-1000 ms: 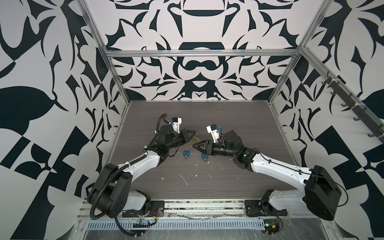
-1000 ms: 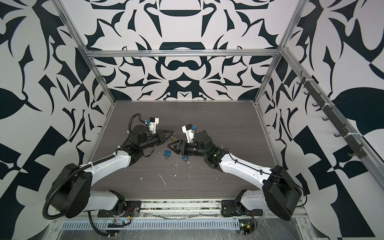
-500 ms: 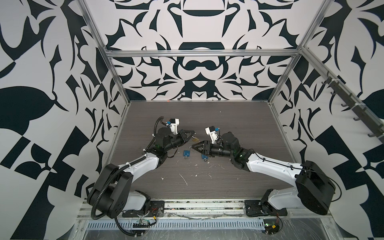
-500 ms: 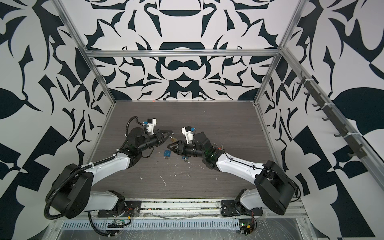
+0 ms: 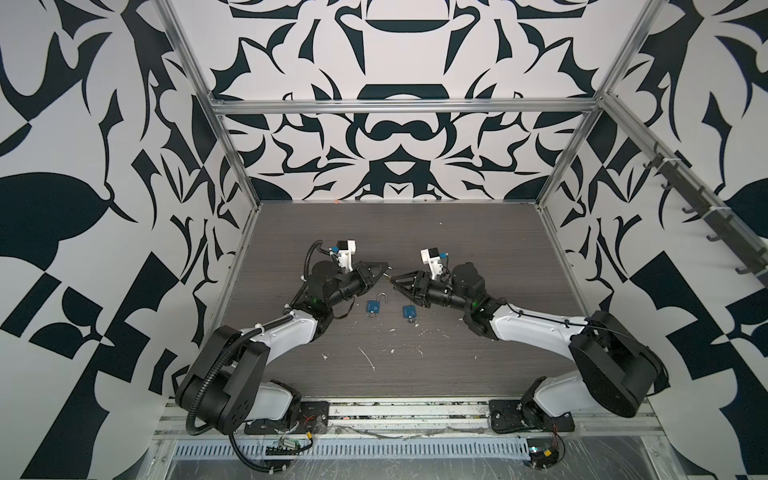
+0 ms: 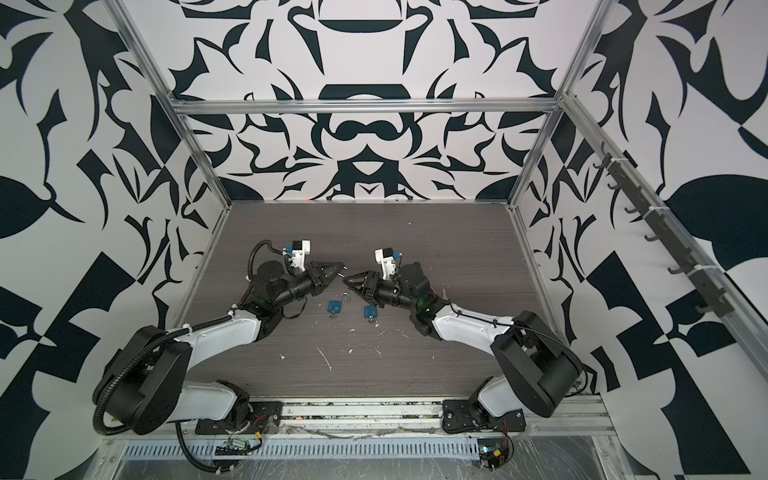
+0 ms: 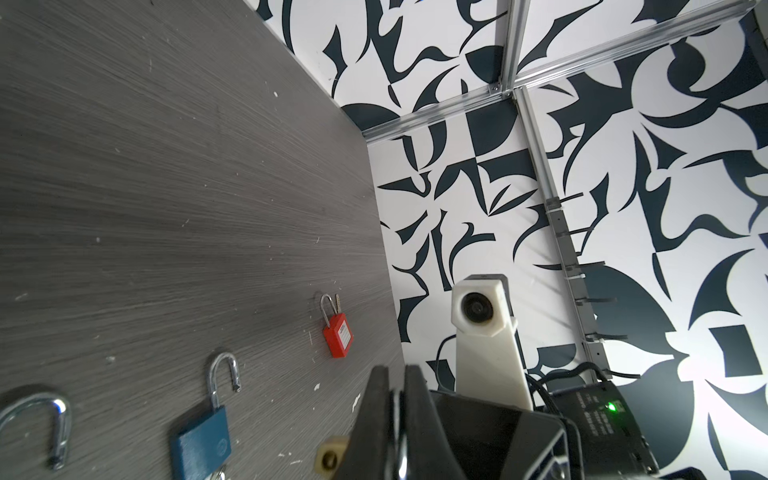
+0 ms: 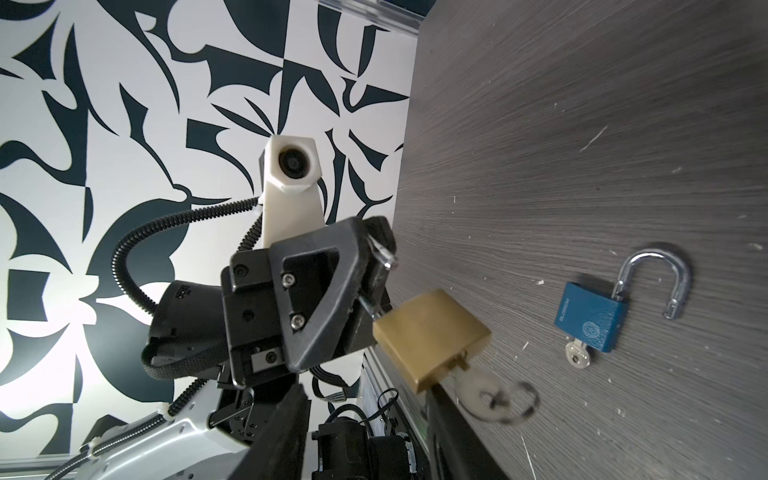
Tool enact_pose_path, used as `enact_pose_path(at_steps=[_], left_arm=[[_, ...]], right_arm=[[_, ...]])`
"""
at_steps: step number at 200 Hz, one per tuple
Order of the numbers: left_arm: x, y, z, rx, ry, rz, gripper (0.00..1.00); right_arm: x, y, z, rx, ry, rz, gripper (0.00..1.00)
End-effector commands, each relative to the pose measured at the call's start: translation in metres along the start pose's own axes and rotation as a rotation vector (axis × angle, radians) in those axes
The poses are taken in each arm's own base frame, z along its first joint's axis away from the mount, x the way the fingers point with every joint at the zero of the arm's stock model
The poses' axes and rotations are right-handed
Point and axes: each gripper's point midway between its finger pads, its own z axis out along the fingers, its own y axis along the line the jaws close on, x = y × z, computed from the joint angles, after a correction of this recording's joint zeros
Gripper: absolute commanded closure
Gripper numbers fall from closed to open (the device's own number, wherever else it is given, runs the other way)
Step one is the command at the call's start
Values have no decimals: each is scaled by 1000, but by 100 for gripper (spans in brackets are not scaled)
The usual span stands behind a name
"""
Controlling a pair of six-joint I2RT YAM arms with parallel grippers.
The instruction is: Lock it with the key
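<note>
The left gripper (image 5: 385,267) is pinching the brass padlock (image 8: 432,336) by its shackle above mid-table. Its long axis is running 10-to-4 in both top views, the key (image 8: 478,386) pointing 4 o'clock toward the right gripper (image 5: 394,280), whose jaws are standing apart.

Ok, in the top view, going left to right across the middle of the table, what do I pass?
Left arm's wrist camera → open blue padlock → other blue padlock → right arm's wrist camera.
</note>
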Motion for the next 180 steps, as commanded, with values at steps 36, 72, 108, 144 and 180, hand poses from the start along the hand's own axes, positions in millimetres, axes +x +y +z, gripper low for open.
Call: enact_pose_path(at_steps=[36, 72, 108, 144, 180], left_arm=[[0, -10, 4, 109, 0, -17, 100], [2, -9, 6, 145, 5, -41, 100], [2, -9, 2, 139, -5, -33, 100], [3, -6, 3, 124, 1, -35, 100], [3, -4, 5, 129, 2, -41, 100]], right_arm=[[-8, 31, 0, -118, -5, -13, 52], [-19, 25, -4, -115, -36, 8, 56], [-25, 25, -3, -149, -41, 46, 58], [-23, 36, -5, -210, -48, 34, 59], [-12, 41, -5, -217, -12, -3, 56]])
